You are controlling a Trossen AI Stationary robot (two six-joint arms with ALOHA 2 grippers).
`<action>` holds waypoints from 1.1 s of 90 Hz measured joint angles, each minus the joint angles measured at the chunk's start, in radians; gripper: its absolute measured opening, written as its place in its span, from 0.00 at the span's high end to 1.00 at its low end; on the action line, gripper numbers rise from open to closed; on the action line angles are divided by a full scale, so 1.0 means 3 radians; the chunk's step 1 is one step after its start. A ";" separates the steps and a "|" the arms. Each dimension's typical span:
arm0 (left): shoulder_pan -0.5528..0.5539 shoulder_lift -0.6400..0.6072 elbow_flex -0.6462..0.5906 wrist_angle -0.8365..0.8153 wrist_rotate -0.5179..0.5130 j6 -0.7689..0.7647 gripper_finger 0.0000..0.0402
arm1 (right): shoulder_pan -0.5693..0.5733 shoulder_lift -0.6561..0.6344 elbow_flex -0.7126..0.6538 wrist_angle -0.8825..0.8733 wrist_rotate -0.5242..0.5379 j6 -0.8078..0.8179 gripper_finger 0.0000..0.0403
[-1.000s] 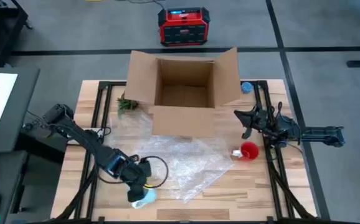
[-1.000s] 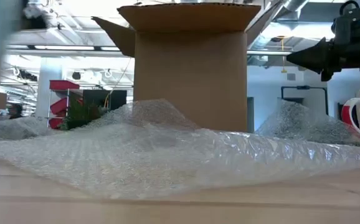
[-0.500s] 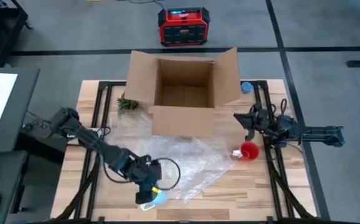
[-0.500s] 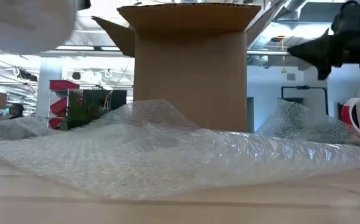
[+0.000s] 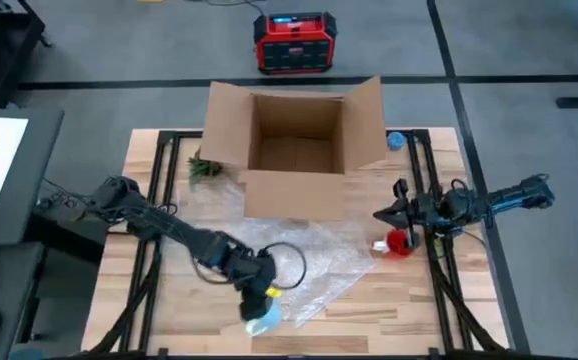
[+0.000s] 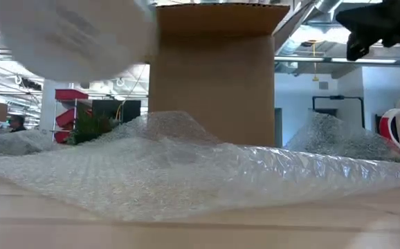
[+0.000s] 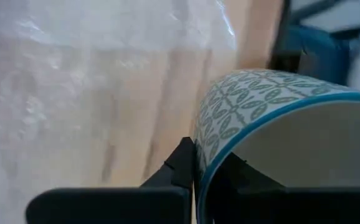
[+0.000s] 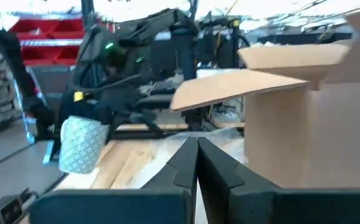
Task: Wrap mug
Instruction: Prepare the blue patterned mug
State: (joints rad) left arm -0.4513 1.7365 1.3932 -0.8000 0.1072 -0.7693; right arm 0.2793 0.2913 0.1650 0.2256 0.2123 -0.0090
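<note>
— Where was the patterned mug (image 5: 263,319)?

— Held off the worktop (image 5: 409,305) by its rim, in the left hand (image 5: 260,300), at the near edge of the bubble wrap (image 5: 299,262).

— Risky grip?

— I thought so. Glazed ceramic looked hard, slick, breakable; the wall seemed the place to pinch.

— The right hand (image 5: 383,212)?

— Fingers together, empty, above a red mug (image 5: 400,243) beside the cardboard box (image 5: 296,145).

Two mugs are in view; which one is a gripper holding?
The teal-patterned mug, clamped by its rim in the left gripper at the bubble wrap's edge. The red mug stands ungripped.
</note>
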 joint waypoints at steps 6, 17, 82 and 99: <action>0.0001 0.0080 0.0003 -0.0174 0.0069 0.0028 1.00 | 0.0155 0.0242 0.0117 -0.0016 0.0004 -0.0026 1.00; -0.0051 0.0108 0.0009 -0.0398 0.0167 -0.0011 1.00 | 0.0447 0.0802 0.0429 -0.0018 0.0020 -0.0177 1.00; -0.0066 0.0128 -0.0523 0.0066 -0.0014 -0.0215 0.90 | 0.0333 0.3277 0.2630 -0.3773 0.1043 0.1620 0.56; -0.0067 0.0118 -0.0523 0.0056 -0.0001 -0.0206 0.70 | -0.0332 0.3305 0.2411 -0.3686 0.0786 0.1566 0.38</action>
State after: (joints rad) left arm -0.4713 1.7718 1.2363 -0.7830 0.1068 -0.8310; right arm 0.1798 1.2827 0.8883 -0.8803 0.4481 0.4608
